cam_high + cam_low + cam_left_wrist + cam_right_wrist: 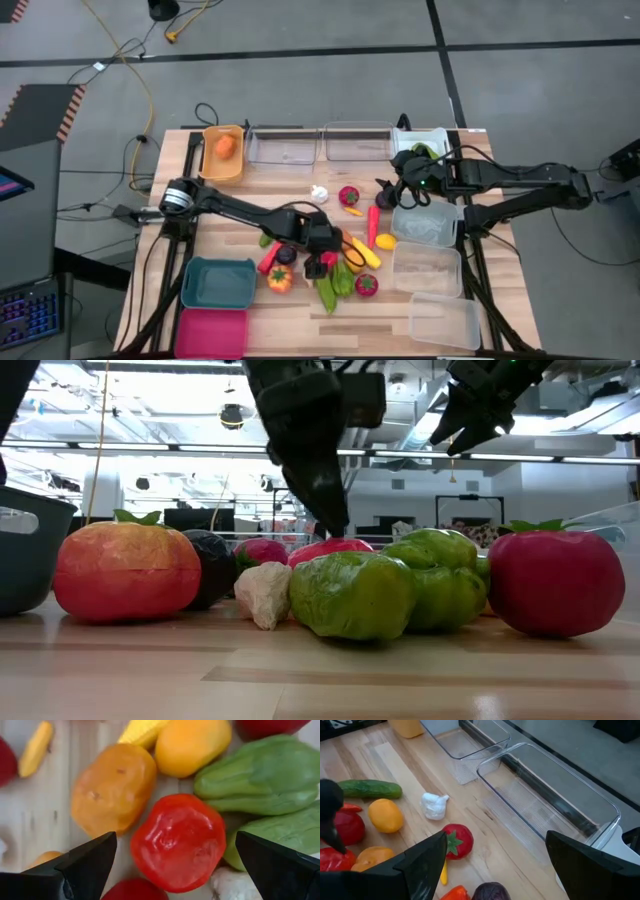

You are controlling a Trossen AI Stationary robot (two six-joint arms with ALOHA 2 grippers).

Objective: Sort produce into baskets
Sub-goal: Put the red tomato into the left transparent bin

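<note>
Left gripper [175, 862] sits directly over the red pepper [177, 840], fingers wide, straddling it. Right gripper [410, 190] also wide, holding nothing, farther off by the white bin [432, 135].

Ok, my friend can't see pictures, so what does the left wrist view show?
The open left gripper hangs over a shiny red toy fruit, one dark finger on each side of it. An orange potato-like toy, a yellow fruit and green vegetables crowd around it on the wooden table.

Green pepper [280, 837] and left hand [175, 862] cut off by frame edge.
</note>
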